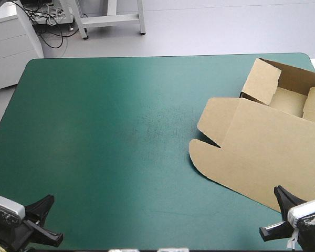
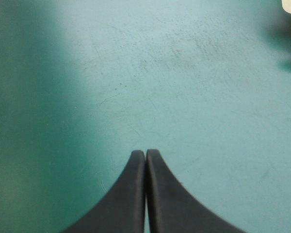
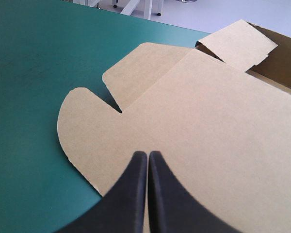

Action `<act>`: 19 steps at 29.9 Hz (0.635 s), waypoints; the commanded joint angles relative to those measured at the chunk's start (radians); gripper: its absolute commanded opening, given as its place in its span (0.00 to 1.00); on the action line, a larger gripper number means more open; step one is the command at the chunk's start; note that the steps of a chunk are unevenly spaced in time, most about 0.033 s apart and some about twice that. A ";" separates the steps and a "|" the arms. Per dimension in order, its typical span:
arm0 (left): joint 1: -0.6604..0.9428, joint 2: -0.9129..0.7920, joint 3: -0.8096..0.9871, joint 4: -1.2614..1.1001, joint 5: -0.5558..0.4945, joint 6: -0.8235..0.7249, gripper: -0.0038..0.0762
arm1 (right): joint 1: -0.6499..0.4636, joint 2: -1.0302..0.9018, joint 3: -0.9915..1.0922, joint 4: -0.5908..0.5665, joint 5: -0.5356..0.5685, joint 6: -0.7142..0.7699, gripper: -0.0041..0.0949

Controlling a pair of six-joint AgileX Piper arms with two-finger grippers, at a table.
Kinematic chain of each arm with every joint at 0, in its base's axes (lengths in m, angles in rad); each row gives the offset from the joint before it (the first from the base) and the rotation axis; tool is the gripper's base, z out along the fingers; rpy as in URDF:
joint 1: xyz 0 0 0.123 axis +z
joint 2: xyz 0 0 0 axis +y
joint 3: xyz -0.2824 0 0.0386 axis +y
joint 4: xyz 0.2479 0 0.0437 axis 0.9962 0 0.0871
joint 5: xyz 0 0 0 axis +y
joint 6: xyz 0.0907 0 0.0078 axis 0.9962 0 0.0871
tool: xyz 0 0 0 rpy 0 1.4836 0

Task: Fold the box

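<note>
Matt, seemingly smooth brown board box (image 1: 262, 152)

Your high cam sat above and behind the arms, facing forward and down, far enough back to catch most of the teal-green table (image 1: 94, 131). Your left wrist cam looked close along the left gripper (image 2: 145, 152) at bare table. Your right wrist cam skimmed low over the box (image 3: 208, 126), which the high view shared.

box (image 1: 262, 142) | brown board, open tray with walls raised, lid flat | on teal-green cover, table's far right corner
</note>
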 commanded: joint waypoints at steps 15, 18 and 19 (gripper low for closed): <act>-0.005 -0.019 0.014 -0.007 -0.105 -0.002 0.01 | 0.003 -0.118 0.081 -0.076 -0.123 0.169 0.03; -0.005 -0.019 0.014 -0.007 -0.105 -0.002 0.01 | 0.003 -0.118 0.081 -0.076 -0.123 0.167 0.03; -0.005 -0.019 0.014 -0.007 -0.105 -0.002 0.01 | 0.003 -0.118 0.081 -0.076 -0.123 0.167 0.02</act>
